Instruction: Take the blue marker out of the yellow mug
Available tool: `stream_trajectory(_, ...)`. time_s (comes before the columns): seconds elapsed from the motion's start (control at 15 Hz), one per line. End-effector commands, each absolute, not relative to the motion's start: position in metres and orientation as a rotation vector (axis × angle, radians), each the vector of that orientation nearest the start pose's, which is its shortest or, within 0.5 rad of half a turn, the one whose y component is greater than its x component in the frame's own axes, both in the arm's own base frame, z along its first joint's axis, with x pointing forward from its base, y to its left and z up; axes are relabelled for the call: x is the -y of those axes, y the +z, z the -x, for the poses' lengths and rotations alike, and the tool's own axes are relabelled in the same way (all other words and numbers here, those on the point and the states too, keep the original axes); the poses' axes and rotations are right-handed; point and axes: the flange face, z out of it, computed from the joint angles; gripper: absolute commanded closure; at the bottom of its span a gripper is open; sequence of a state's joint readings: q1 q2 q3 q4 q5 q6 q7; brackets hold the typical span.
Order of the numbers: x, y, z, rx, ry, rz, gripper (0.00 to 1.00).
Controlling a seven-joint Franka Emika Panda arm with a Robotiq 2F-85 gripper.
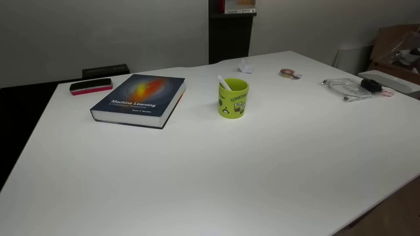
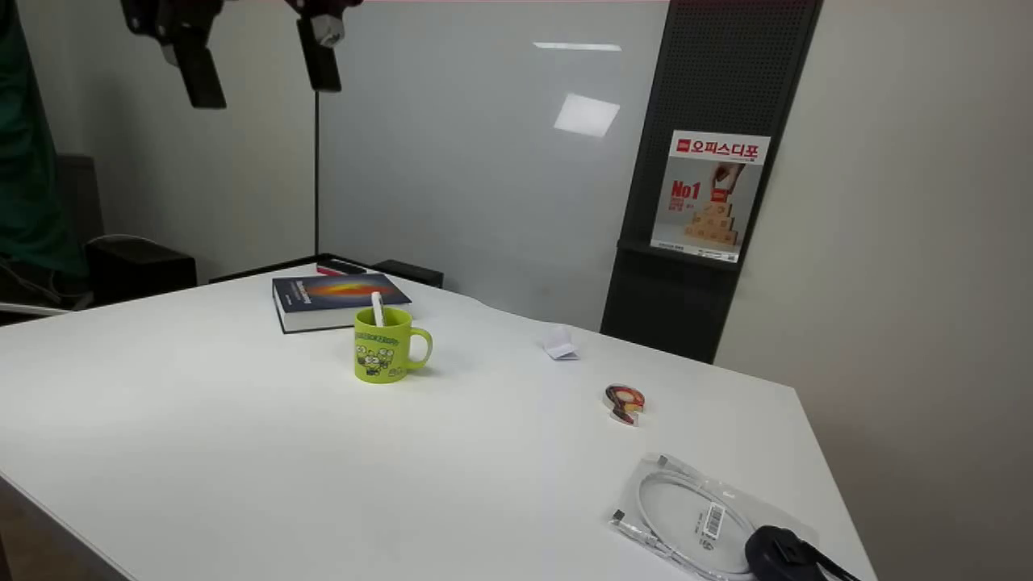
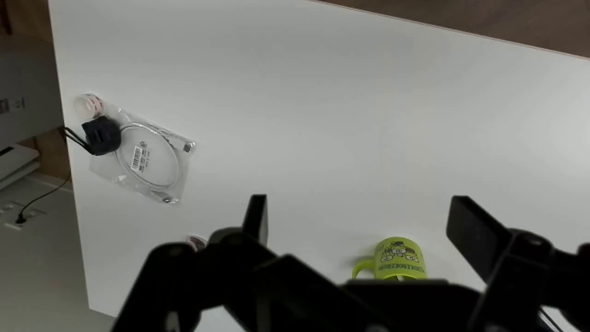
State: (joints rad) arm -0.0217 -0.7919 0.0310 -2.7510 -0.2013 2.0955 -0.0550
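Observation:
The yellow mug (image 1: 232, 104) stands upright on the white table, yellow-green with dark frog print. It shows in an exterior view (image 2: 381, 353) with its handle, and in the wrist view (image 3: 399, 259), partly covered by the gripper body. The blue marker (image 1: 223, 82) leans inside the mug, its white end above the rim, also seen in an exterior view (image 2: 378, 308). Its lower part and any blue cap are hidden in the mug. My gripper (image 2: 266, 97) is open and empty, high above the table. Its fingers (image 3: 357, 216) are wide apart in the wrist view.
A thick blue book (image 1: 139, 98) lies near the mug. A red-and-black eraser (image 1: 91, 86) is behind it. Folded paper (image 2: 559, 343), a tape roll (image 2: 624, 401), a bagged white cable (image 2: 694, 508) and a black object (image 2: 783, 555) lie on the table (image 1: 197, 183).

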Motion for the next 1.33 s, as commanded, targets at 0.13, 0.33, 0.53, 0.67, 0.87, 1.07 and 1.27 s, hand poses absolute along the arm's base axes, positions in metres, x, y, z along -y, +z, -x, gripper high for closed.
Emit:
stream_trajectory(0.13,0.008,0.443,-0.341,0.248,-0.264,3.356,0.00)
stream_trajectory(0.33,0.009,0.424,-0.377,0.279,-0.295,3.377,0.00)
stream_trajectory(0.53,0.009,0.396,-0.417,0.280,-0.293,3.377,0.00)
stream_trajectory(0.67,0.003,0.378,-0.445,0.278,-0.275,3.389,0.00)
stream_trajectory(0.87,-0.012,0.356,-0.492,0.274,-0.242,3.401,0.00)
stream_trajectory(1.07,-0.040,0.339,-0.541,0.291,-0.223,3.402,0.00)
stream_trajectory(1.27,-0.072,0.323,-0.579,0.209,-0.169,3.386,0.00)
